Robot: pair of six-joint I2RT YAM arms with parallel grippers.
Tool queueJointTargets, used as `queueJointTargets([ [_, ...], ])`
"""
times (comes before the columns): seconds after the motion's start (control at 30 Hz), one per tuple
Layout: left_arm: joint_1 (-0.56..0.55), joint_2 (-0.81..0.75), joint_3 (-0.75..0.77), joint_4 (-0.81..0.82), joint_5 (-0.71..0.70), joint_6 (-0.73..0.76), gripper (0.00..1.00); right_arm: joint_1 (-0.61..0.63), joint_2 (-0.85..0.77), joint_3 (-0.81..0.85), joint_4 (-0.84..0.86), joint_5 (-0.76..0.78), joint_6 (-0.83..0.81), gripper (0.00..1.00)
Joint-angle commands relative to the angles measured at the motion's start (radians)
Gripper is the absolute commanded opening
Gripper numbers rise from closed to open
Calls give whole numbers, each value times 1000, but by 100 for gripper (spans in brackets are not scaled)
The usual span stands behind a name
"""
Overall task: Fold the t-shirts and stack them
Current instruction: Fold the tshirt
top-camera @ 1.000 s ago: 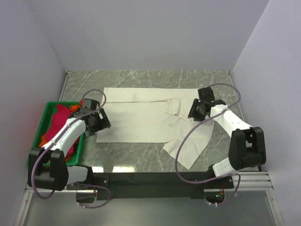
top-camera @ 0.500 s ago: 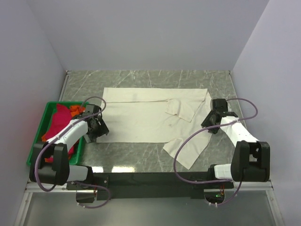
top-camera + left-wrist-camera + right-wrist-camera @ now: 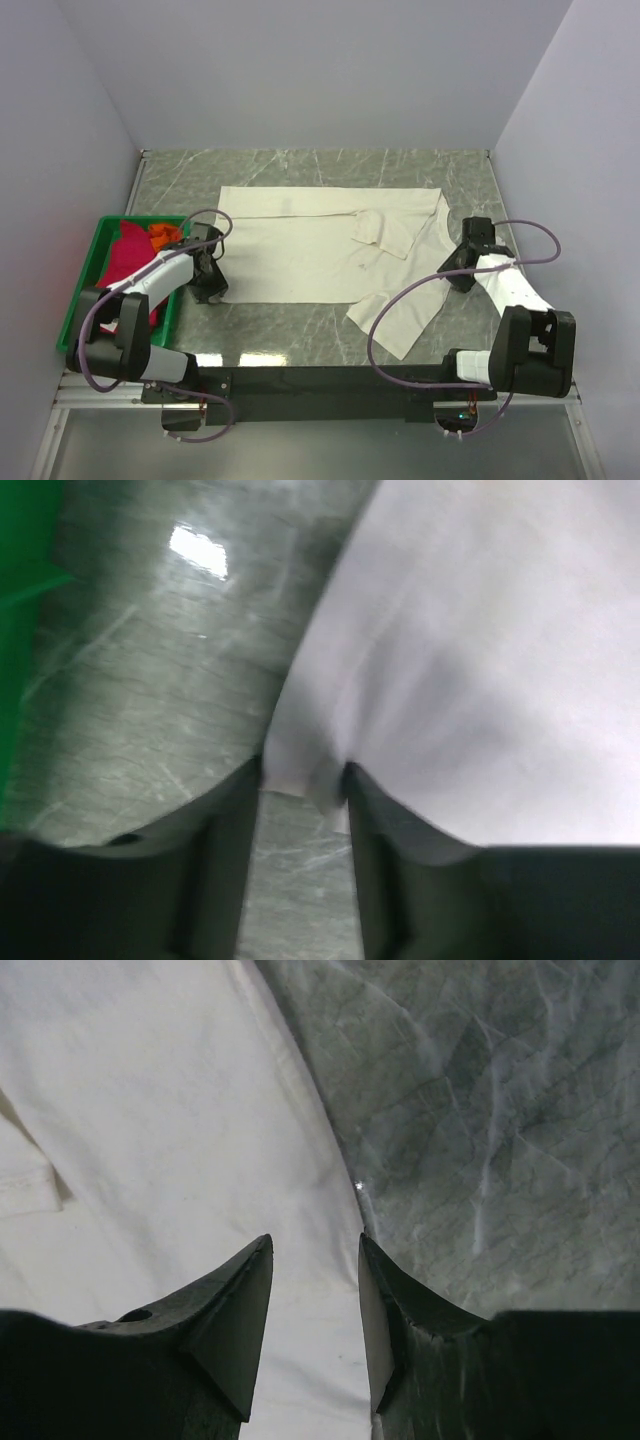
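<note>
— Grey marbled bench [image 3: 300, 170], plain pale walls [image 3: 300, 80] on three sides: what does it carry?

— One cream t-shirt [image 3: 300, 250], spread flat across the middle with its sleeves toward the right. The far sleeve [image 3: 380, 232] lies turned in over the body. The near sleeve [image 3: 400, 315] trails outward toward the arm bases.

— How far along is the task?

— Early, on this evidence. No finished fold shows, and no stack exists anywhere on the bench. A crimson-pink t-shirt [image 3: 125, 262] and an orange t-shirt [image 3: 162, 236] lie bundled in the green crate [image 3: 135, 219] at the bench's left edge, so three garments remain to be folded.

— And the jaws?

— The left gripper [image 3: 303, 770] sits low at the cream shirt's near left corner. The left wrist view shows that corner lying between the jaws and touching both, but whether it is pinched cannot be told. The right gripper [image 3: 315, 1245] hovers at the shirt's right edge. Its jaws stand apart with nothing between them, cloth beneath one and bare bench beneath the other.

— What stands in the way?

— The crate sits just beside the left arm and limits its sweep on that side. The right arm's purple cable [image 3: 371, 340] loops across the near sleeve. It would probably drag on the cloth if that sleeve were lifted or the shirt drawn sideways.
</note>
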Motion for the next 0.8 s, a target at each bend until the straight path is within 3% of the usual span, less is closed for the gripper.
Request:
queueJointTargets([
  [0.0,-39,23,-6,9,6,-12,41,-15,-17,-20,-16,26,0,47],
  [0.17,-44,26,-3,11,-6,-16,12,-18,9,-45,-16,-12,-6,47],
  [0.23,-44,17,-3,11,-11,-17,6,-28,23,-65,-2,-23,-12,47],
  [0.6,-44,2,0,9,-18,-16,1,-33,30,-102,15,-47,-17,46],
  [0.73,-35,-7,4,11,-18,-17,1,-33,20,-103,19,-50,-18,28],
  [0.77,-29,-9,6,11,-15,-14,1,-35,12,-103,19,-47,-20,17],
])
